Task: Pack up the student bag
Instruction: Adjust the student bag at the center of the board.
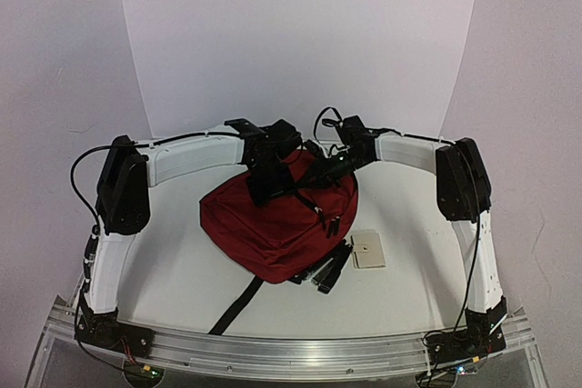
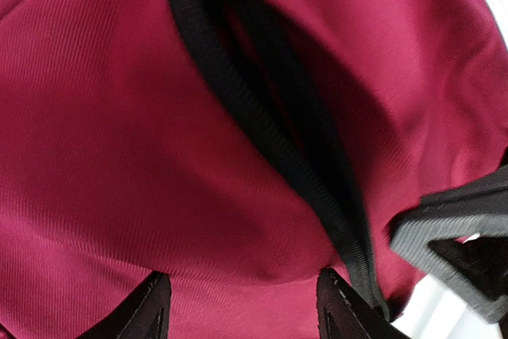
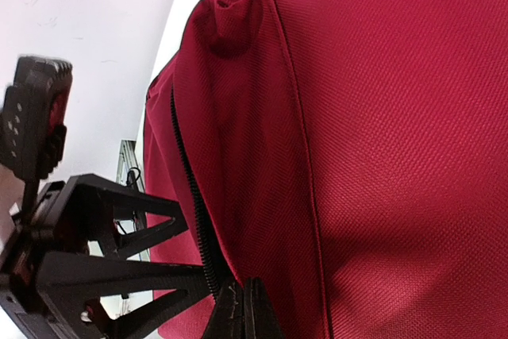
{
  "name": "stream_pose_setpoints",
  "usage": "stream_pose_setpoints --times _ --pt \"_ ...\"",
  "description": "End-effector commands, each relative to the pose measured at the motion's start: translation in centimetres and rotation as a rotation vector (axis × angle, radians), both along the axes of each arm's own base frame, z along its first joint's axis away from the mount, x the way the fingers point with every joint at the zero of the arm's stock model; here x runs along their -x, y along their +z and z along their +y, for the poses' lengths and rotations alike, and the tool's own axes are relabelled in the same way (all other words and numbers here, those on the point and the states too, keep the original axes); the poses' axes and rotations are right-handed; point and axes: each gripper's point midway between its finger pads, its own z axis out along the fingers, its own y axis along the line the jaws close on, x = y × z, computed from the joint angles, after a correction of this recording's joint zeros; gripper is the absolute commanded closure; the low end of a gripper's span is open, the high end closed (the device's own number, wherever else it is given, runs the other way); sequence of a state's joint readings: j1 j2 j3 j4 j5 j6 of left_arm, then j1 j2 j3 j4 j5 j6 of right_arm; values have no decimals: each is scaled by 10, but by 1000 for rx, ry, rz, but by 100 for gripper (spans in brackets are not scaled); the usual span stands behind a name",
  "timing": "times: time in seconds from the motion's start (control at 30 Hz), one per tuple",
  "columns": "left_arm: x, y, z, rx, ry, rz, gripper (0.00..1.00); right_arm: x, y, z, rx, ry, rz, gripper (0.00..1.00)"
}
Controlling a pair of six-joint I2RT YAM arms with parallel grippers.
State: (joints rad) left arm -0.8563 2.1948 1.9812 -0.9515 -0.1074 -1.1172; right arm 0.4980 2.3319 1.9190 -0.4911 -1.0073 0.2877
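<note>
Top external view shows a black strap (image 1: 238, 304) trailing toward the near edge from the student bag (image 1: 273, 229), lying mid-surface (image 1: 173, 270), a tan card (image 1: 368, 249) just beside it. Over its far end, the left gripper (image 1: 259, 190) spreads its fingers (image 2: 155, 311) above the zipper (image 2: 262, 132). The right gripper (image 1: 325, 168) presses its fingers (image 3: 255, 311) together at the zipper edge.

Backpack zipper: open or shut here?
Open, at least partly: the zipper on the backpack gapes, its black edges apart in the left wrist view.
</note>
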Motion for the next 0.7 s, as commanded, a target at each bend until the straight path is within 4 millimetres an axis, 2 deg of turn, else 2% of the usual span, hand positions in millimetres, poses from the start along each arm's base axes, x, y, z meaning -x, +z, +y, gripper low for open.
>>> stream_pose_setpoints --times 0.0,0.2,0.43,0.5,0.67 --pt "-14 30 -8 66 -11 -85 37 5 34 0 -50 8 -39 100" --pt "-19 30 -10 65 -8 -99 33 7 34 0 -49 9 -37 100" --pt "-24 7 -9 46 8 -61 20 6 35 1 -54 8 -37 100" --pt "-21 -8 -5 40 25 -3 22 5 37 1 -57 7 -42 100" --pt "-9 -28 11 -27 44 98 39 0 46 2 -67 5 -66 100"
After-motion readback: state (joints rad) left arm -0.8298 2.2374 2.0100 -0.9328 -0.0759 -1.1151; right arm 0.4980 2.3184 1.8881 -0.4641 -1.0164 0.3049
